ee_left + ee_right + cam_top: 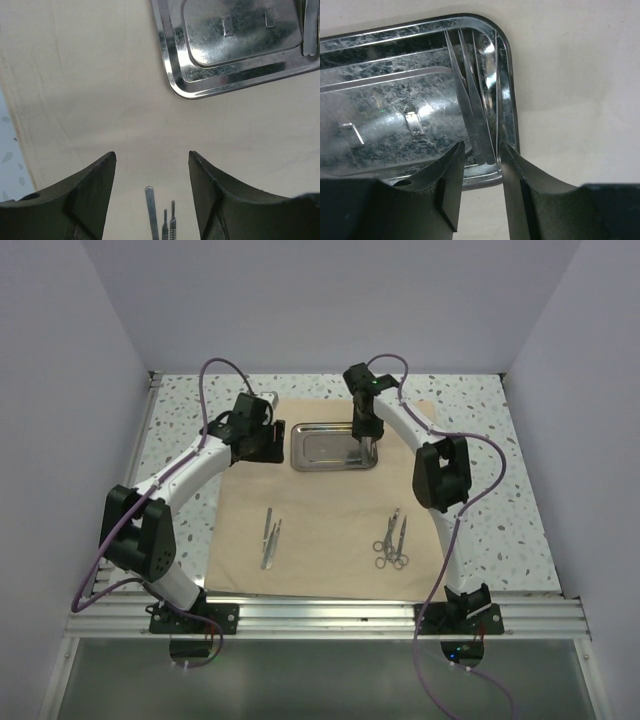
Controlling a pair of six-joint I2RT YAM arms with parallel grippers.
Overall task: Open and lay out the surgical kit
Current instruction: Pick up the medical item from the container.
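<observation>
We found the right gripper (482, 162), jaws narrowly apart, astride slim steel tweezers (472, 115) at the small rectangular shiny steel tray (508, 100) rim, grip unclear; the left gripper (152, 160) gaped empty over open beige cloth wrap (90, 90).

Finds tray (325, 445) on cloth wrap (320, 530), far centre; tweezers (472, 115) inside, along right wall. Nearer on wrap: slim tools (270, 538) left, ring-handled instruments (392, 542) right, well apart.

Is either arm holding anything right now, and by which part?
The left jaws are open and empty. The right jaws straddle the near end of the tweezers in the steel tray; whether they pinch it cannot be told.
</observation>
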